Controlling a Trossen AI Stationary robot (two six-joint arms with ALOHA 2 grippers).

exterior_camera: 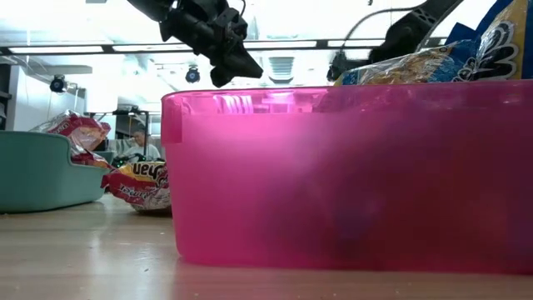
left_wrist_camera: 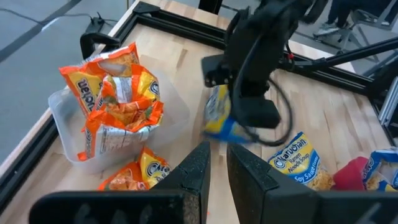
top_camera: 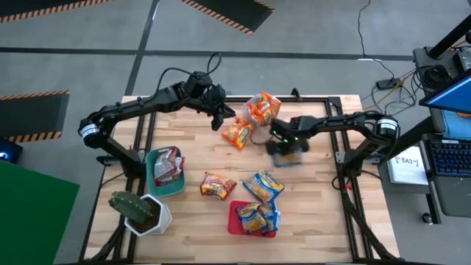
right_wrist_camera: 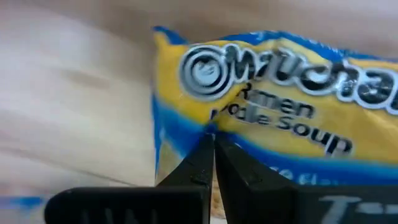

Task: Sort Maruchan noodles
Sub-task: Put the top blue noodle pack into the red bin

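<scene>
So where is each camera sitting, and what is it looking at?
High view: above the table, looking straight down; both arms show.
Low view: at tabletop height, behind the red bin; arms overhead.
Left wrist view: past the left gripper at the orange packets.
Right wrist view: right gripper pinching a blue-and-yellow packet.
Shared: the left wrist view shows that packet too.

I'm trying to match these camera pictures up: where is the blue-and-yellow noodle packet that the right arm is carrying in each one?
High view: blue-and-yellow noodle packet, blurred, under the right gripper.
Low view: not visible.
Left wrist view: hanging mid-picture.
Right wrist view: fills the picture.
Shared landmark: clear plastic bin of orange packets.
</scene>
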